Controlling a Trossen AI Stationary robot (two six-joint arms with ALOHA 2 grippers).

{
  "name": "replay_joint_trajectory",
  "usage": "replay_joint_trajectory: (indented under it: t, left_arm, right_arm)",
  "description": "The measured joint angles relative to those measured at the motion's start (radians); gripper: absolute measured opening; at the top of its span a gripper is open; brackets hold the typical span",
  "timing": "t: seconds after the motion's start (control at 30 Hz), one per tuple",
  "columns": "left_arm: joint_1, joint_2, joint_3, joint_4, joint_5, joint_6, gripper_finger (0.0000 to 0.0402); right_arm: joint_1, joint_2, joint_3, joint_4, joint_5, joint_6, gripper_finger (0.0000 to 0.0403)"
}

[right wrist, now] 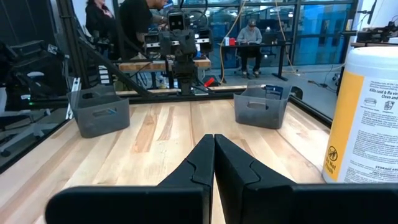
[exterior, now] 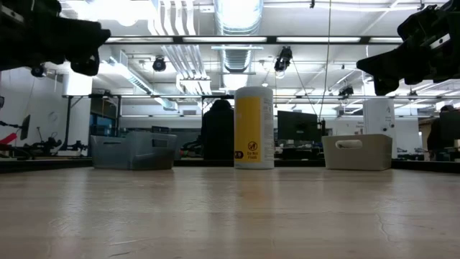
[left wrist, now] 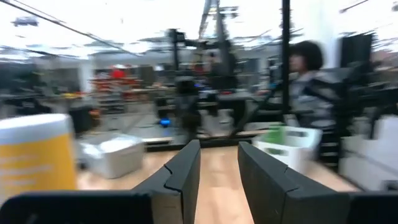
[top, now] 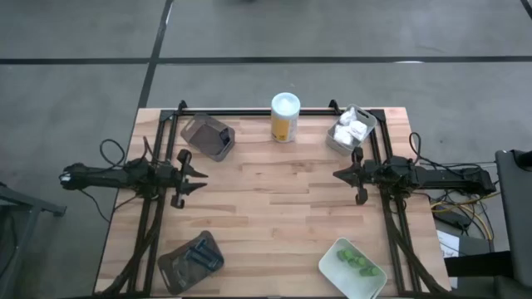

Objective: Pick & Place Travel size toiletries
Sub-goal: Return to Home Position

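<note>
A yellow white-capped bottle [top: 285, 116] stands upright at the table's far middle, also in the low view [exterior: 254, 128]. White packets [top: 352, 129] lie in a pale tray [top: 337, 139] at the far right. Green pieces [top: 356, 262] lie in a pale tray [top: 332, 264] at the near right. Dark tubes [top: 199, 253] lie in a dark tray [top: 173, 267] at the near left. My left gripper [top: 199, 173] hovers open over the table's left side, its fingers [left wrist: 186, 171] holding nothing. My right gripper [top: 339, 174] hovers shut [right wrist: 214, 162] over the right side.
Another dark tray [top: 208, 135] sits at the far left. Bare wood lies between the two grippers in the table's middle [top: 274, 191]. Black frame bars [top: 249, 111] run along the far edge and both sides. People are in the room beyond the table [right wrist: 134, 25].
</note>
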Motion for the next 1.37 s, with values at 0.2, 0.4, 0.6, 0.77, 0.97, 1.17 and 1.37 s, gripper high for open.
replay_joint_trajectory:
  t: [0.2,0.4,0.6,0.77,0.97,1.17,1.37]
  left_arm:
    - [0.002,-0.004,0.000,0.001,-0.160,0.056,0.0114]
    - [0.001,-0.005,-0.001,-0.062,-0.167,0.057,0.0114]
    - [0.001,-0.005,-0.002,-0.158,-0.167,0.049,0.0114]
    - [0.001,-0.005,-0.002,-0.191,-0.165,0.038,0.0114]
    - [0.001,-0.005,-0.003,-0.214,-0.156,0.030,0.0114]
    - [0.001,-0.005,-0.003,-0.224,-0.146,0.028,0.0115]
    - [0.001,-0.004,-0.003,-0.226,-0.147,0.028,0.0115]
  right_arm:
    - [0.000,0.000,0.000,0.000,0.000,0.001,0.0008]
    - [0.000,0.000,0.000,0.000,0.000,0.001,0.0008]
    - [0.000,0.000,0.000,0.000,0.000,0.001,0.0008]
    - [0.000,0.000,0.000,0.000,0.000,0.002,0.0008]
    - [0.000,0.000,0.000,0.000,0.000,0.000,0.0008]
    - [0.000,0.000,0.000,0.000,0.000,0.000,0.0008]
    - [0.000,0.000,0.000,0.000,0.000,0.002,0.0008]
